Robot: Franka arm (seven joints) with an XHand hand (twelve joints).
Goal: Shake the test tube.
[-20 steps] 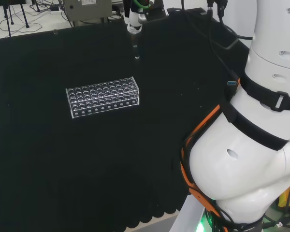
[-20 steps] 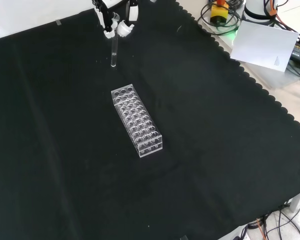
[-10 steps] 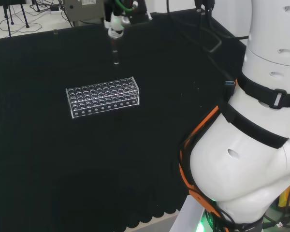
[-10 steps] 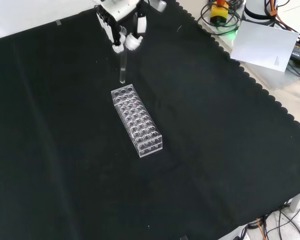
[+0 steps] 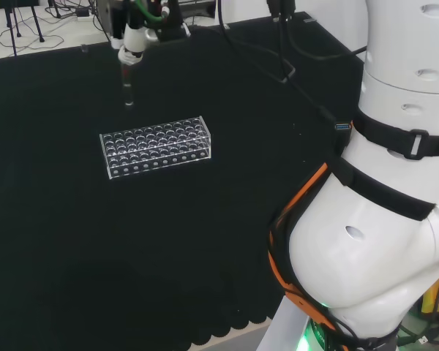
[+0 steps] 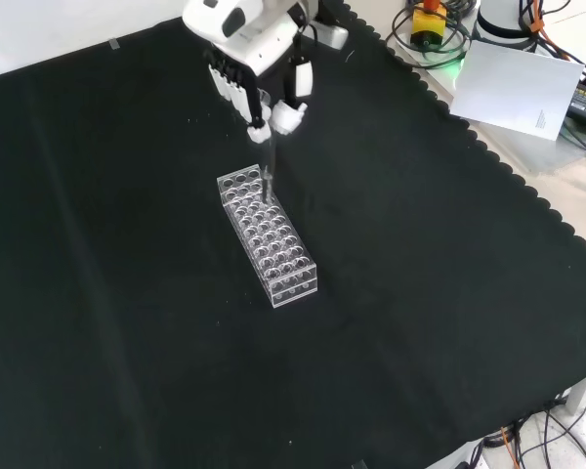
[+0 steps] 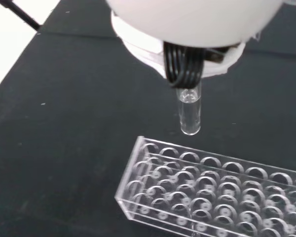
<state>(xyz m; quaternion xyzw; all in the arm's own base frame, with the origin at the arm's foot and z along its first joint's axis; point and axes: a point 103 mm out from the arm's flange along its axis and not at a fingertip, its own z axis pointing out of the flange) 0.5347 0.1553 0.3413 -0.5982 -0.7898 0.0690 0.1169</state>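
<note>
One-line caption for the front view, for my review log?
Black and white robot hand holds a clear glass test tube upright above the end of a clear plastic tube rack on black cloth.

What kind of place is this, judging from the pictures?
Probably a robotics lab set up for chemistry handling. A hand on a white arm holds a test tube above a clear rack on a black cloth, and cables lie round the bench's edge.
</note>
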